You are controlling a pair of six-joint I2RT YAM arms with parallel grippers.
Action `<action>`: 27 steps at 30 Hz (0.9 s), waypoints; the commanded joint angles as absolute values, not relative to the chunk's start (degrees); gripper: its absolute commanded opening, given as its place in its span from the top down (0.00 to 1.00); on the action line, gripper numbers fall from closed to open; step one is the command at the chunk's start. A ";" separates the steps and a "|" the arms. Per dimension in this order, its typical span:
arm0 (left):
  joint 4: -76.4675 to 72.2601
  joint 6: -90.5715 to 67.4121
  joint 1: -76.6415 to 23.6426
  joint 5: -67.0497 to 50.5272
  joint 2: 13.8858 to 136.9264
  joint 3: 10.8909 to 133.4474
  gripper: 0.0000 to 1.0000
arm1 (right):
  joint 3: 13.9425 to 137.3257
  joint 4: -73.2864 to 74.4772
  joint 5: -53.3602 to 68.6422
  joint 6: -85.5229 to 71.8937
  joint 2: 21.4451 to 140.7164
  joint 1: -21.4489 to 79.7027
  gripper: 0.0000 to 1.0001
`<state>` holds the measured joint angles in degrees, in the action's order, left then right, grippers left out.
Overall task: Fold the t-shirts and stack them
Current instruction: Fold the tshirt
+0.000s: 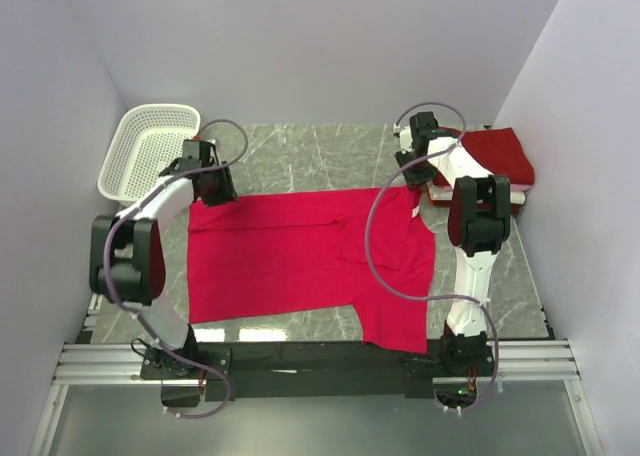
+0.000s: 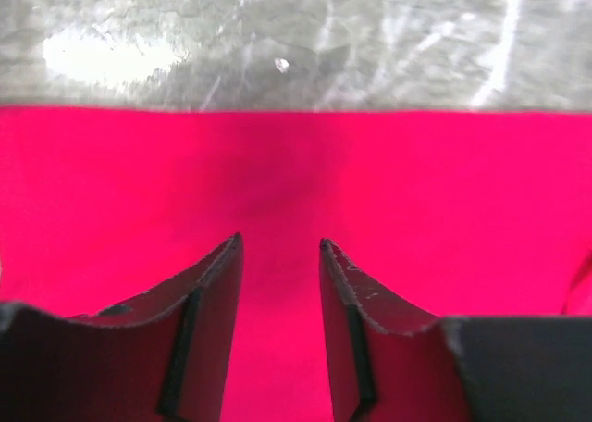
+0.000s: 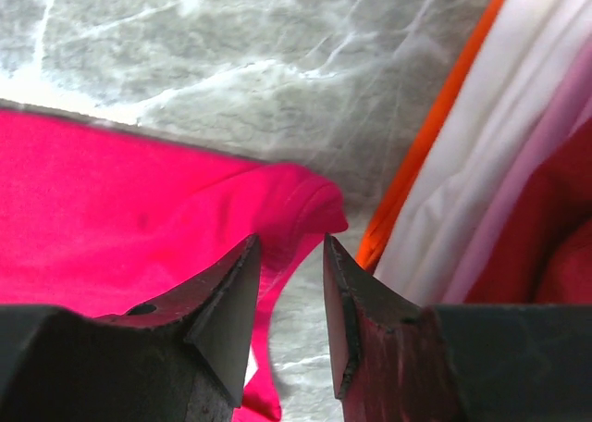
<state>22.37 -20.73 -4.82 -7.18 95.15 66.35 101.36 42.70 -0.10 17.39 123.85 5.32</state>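
The bright pinkish-red t-shirt (image 1: 290,251) lies spread flat in the middle of the top view, on the grey marble table (image 1: 300,156). Its body reaches toward the left. One sleeve points to the lower right, down to the near edge of the table.

The left gripper (image 1: 212,184) is at the upper left corner of this shirt. In the left wrist view its two fingers (image 2: 208,292) stand over the red cloth, a little below the straight cloth edge. The jaws are partly open with a moderate gap. The cloth seen between them is flat and is not pinched.

The right gripper (image 1: 413,172) is at the upper right end of the shirt. In the right wrist view a rounded fold of the cloth lies just beyond the fingertips (image 3: 242,255). The gap between the jaws is narrow. Only table and a little cloth show through it, and nothing is held.

At the upper right of the top view there is a folded stack, with the darker crimson t-shirt (image 1: 500,151) on top. The right wrist view shows the white t-shirt (image 3: 481,163) under it. An orange edge (image 3: 416,154) is on the side of the stack nearest to the gripper.

A white lattice basket (image 1: 150,146) stands in the upper left corner, just beside the left arm.
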 commanded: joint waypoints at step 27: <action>22.15 -28.47 -2.37 5.10 105.64 69.26 0.78 | 133.93 38.87 -7.55 18.28 141.58 7.29 1.00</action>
<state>23.22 -26.41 -2.70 2.96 107.83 69.95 129.80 44.05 -2.66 17.15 140.05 6.68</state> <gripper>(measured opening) 0.214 0.009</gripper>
